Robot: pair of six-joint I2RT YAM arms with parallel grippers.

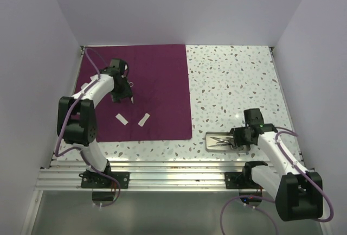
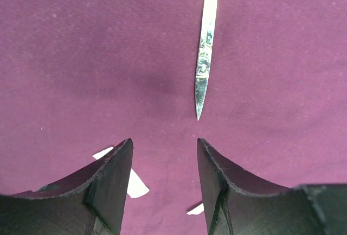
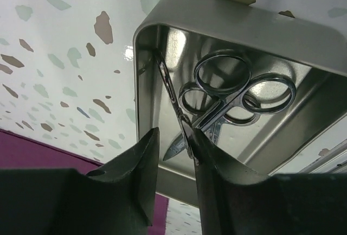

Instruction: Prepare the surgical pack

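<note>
The plum-purple cloth (image 1: 157,77) lies flat on the back left of the table. Two small white gauze pads (image 1: 122,119) (image 1: 143,119) lie on its near part. My left gripper (image 1: 123,93) hovers over the cloth, open and empty. In the left wrist view (image 2: 164,143) a pair of silver scissors (image 2: 203,56) lies closed on the cloth (image 2: 81,56) ahead of the fingertips. My right gripper (image 1: 234,140) is over the small steel tray (image 1: 209,143). Its jaws (image 3: 174,137) stand slightly apart above scissors (image 3: 227,91), and a thin instrument (image 3: 168,83) leans against the right finger.
Speckled white tabletop (image 1: 233,83) spreads right of the cloth. White walls close in the back and both sides. A metal rail (image 1: 173,172) with both arm bases runs along the near edge. The tray sits close to that rail.
</note>
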